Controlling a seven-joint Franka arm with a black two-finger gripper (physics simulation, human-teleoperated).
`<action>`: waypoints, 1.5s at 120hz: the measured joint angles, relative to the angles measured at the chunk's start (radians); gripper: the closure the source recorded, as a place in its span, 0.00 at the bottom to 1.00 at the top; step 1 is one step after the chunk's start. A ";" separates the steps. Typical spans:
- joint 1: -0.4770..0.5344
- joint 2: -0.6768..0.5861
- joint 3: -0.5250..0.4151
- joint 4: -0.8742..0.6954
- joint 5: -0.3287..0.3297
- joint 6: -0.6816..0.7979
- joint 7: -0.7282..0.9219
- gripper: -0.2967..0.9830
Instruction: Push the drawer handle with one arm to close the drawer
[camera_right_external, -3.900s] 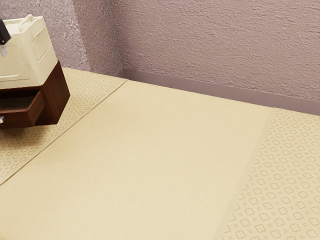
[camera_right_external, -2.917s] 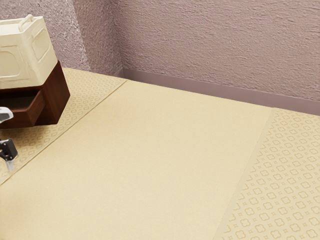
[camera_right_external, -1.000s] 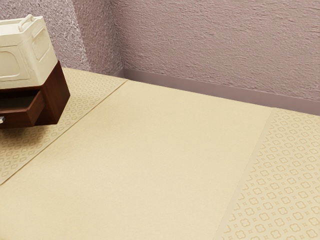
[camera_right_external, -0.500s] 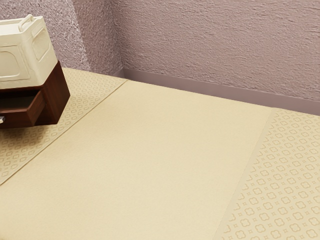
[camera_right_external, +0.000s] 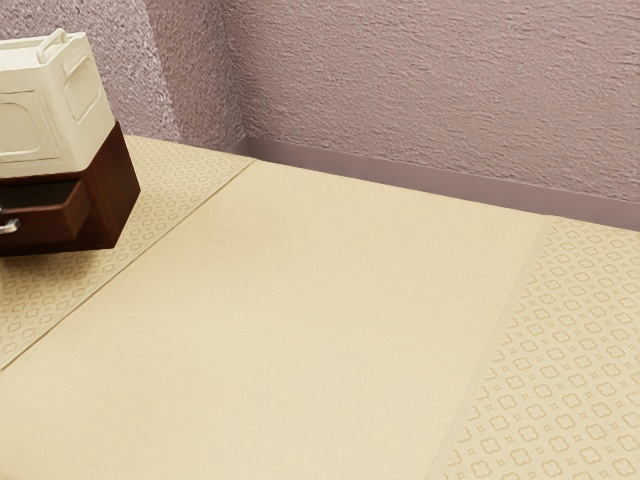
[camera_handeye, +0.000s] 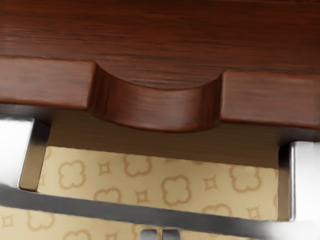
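Gripper (camera_handeye: 160, 234) closed, near drawer handle (camera_handeye: 120, 210)

Exterior view's left edge crops drawer (camera_right_external: 45, 232), handle (camera_right_external: 9, 227), cream box (camera_right_external: 88, 95), cabinet (camera_right_external: 113, 195).

Dark wooden drawer (camera_right_external: 48, 225) stands partly open at nine o'clock in the exterior view.
The reddish-brown, grained front panel (camera_handeye: 40, 82) is upright, a rounded notch (camera_handeye: 160, 110) scooped from its top edge, with a shadowed hollow behind it. A shiny silver handle (camera_right_external: 9, 227), also at nine o'clock, runs lengthwise across the panel, its bar held off the wood by two blocky end posts.
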 joint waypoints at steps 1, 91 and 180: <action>0.003 0.001 -0.003 0.002 0.000 -0.001 0.000 0.85; 0.042 0.221 -0.073 0.361 0.007 -0.126 0.013 0.85; 0.036 0.412 -0.090 0.644 -0.019 -0.210 0.019 0.85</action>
